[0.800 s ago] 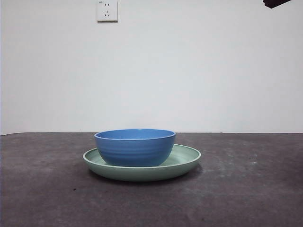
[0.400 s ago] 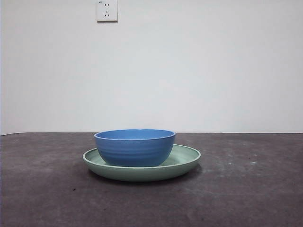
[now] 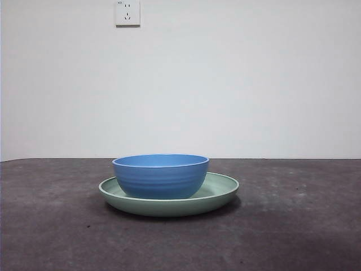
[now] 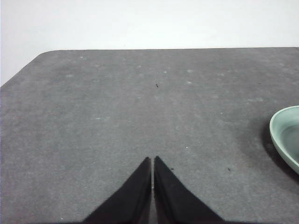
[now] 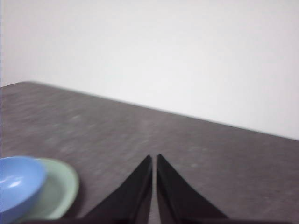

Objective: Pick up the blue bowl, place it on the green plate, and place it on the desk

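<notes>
The blue bowl stands upright inside the green plate, its base hidden by the plate's upturned rim, and the plate lies flat on the grey-brown counter, about midway between its side edges in the front view. Neither arm shows in that view. In the left wrist view only a curved slice of the plate is visible, cut off at the picture's border, and the bowl does not appear there at all. The left hand hangs over bare counter, well apart from the plate, its two black jaws pressed together to a point and holding nothing. The right wrist view is blurred (the counter's specks are smeared), yet the bowl and the plate can still be made out, both cut by the picture's border. The right hand is likewise closed and empty, over bare counter and apart from the dishes. Behind the far edge rises a plain white wall with a white socket high up. Nothing stands between either hand and the dishes.
</notes>
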`<state>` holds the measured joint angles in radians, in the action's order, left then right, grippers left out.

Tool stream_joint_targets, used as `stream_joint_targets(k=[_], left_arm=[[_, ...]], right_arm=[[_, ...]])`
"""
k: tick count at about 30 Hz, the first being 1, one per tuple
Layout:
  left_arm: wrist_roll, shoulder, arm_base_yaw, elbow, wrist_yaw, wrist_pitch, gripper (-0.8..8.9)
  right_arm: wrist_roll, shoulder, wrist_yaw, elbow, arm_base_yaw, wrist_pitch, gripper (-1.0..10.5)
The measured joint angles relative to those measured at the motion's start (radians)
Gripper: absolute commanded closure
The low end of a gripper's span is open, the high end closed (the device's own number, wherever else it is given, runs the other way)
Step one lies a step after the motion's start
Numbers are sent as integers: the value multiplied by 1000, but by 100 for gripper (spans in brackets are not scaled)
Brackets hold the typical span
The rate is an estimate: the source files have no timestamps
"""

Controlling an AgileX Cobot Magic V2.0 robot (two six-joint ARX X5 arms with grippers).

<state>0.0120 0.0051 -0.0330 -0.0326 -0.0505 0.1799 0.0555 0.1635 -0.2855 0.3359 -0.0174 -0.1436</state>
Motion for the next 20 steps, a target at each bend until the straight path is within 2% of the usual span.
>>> stream_joint_targets(k=[5,12,20], left_arm=[[0,0,0,0,0,0,805],[0,0,0,0,0,0,805],[0,0,0,0,0,0,805]], right_arm=[[-1,-88,51,-148,0,37,937],[-12,-157,55,-274,0,50,937],[-45,-158,55,-320,0,0,937]])
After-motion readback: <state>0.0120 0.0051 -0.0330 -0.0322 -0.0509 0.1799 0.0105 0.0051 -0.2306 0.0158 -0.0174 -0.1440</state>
